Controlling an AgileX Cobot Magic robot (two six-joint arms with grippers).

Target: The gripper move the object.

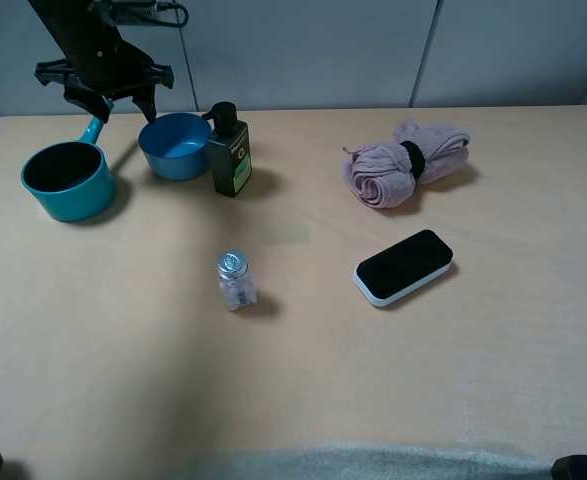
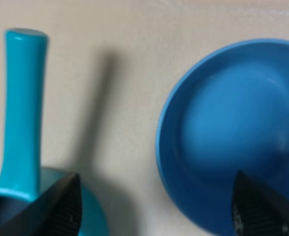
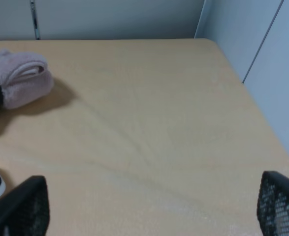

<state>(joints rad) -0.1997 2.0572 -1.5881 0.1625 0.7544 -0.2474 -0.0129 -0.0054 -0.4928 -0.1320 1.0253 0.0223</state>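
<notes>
Blue bowl (image 1: 175, 146) sits upright at the far left of the table (image 1: 303, 380), mouth facing up; it's round, so no long axis to speak of. Teal pot (image 1: 68, 180) is just to its left, handle aimed away toward the back wall; dark bottle (image 1: 229, 152) touches or nearly touches the bowl's right side. Left gripper (image 1: 118, 103) hangs over the gap btwn pot handle and bowl, jaws spread wide, nothing in them. Right gripper (image 3: 149, 209) also wide apart w/ only bare table beneath, well away from the pink towel roll (image 3: 17, 78).
</notes>
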